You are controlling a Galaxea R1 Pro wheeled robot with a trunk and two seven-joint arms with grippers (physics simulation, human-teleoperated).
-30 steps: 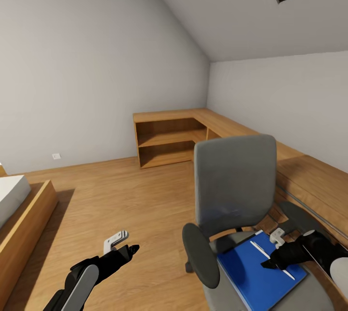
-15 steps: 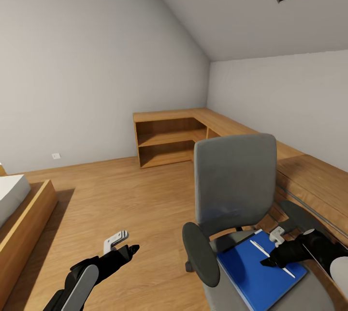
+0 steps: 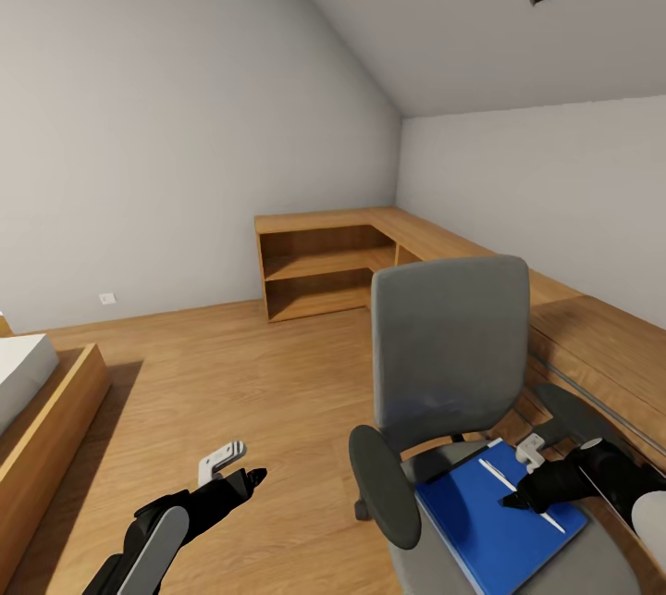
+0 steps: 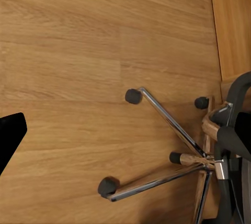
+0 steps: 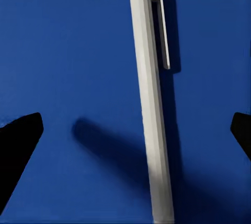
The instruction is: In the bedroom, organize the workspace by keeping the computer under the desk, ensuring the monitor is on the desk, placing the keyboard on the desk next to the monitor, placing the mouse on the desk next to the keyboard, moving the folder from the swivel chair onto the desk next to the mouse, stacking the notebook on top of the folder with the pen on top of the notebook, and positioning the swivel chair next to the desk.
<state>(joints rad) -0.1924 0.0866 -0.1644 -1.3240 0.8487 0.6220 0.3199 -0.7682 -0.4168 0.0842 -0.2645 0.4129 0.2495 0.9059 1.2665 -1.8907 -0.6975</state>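
Item: swivel chair (image 3: 450, 364), lower right of the head view, grey back upright, black armrests either side. You see its seat carrying the blue folder (image 3: 499, 516), lying flat and slightly turned. On the folder lies the white pen (image 3: 521, 495), clip out to the side, running diagonally.

Item: low light-wood cabinet (image 3: 324, 266), centre of the head view, two open shelves with nothing visible on them; its top runs on along the right wall behind the chair.

Item: bed (image 3: 28, 391), left edge of the head view, wooden frame, white mattress corner.

Open room: your widest bare stretch of plank floor (image 3: 231, 373) lies between bed and cabinet, left of the chair. In the left wrist view the chair's metal star base (image 4: 172, 156) spreads over the floor, castors at the leg ends.

Item: right pincer (image 3: 518, 500), directly over the pen and folder; in the right wrist view its two black tips stand wide apart with the pen (image 5: 151, 119) between them, untouched.

Item: left pincer (image 3: 248, 477), lower left of the head view, above bare floor, well apart from the chair; you cannot tell how its jaws stand.
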